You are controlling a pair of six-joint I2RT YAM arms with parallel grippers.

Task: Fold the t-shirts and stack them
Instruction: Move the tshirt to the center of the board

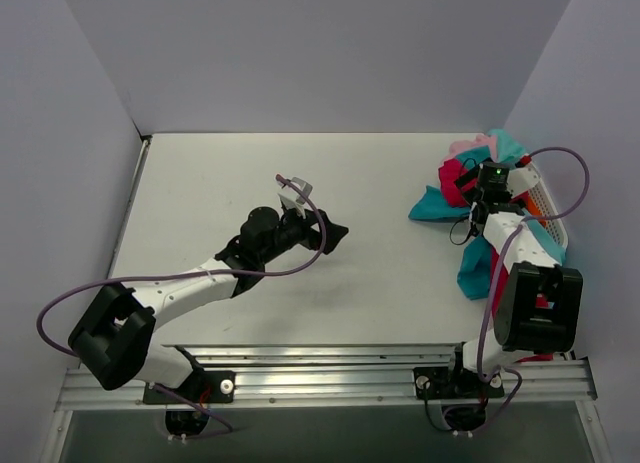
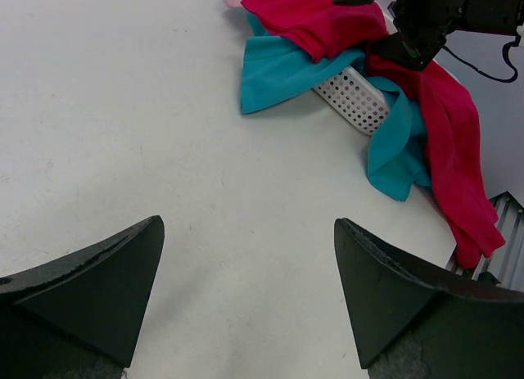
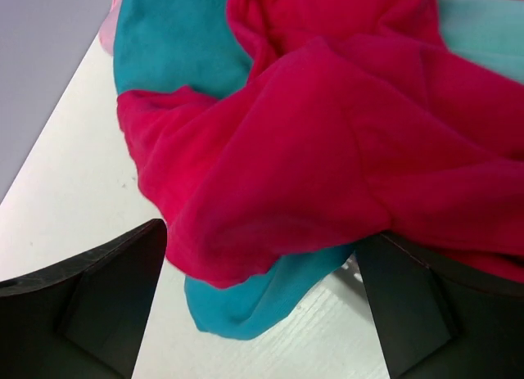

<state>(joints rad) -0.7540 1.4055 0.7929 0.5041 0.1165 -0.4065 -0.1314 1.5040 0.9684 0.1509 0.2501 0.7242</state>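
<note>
The t-shirts lie in a tangled heap at the right side of the table, spilling out of a white slotted basket (image 1: 545,198). A crimson t-shirt (image 3: 327,133) lies on top, with teal t-shirts (image 3: 172,43) under it and a pale pink one (image 1: 465,145) at the far end. My right gripper (image 3: 262,240) is open and low over the heap. A fold of the crimson shirt bulges between its spread fingers, with a teal fold (image 3: 246,301) beneath. My left gripper (image 2: 247,232) hangs open over bare table at mid-table, holding nothing, left of the heap.
A teal shirt (image 1: 478,268) and a crimson length (image 2: 454,142) hang over the basket's near side towards the metal rail (image 1: 330,368) at the table's front edge. Grey walls close in the table at the left, back and right.
</note>
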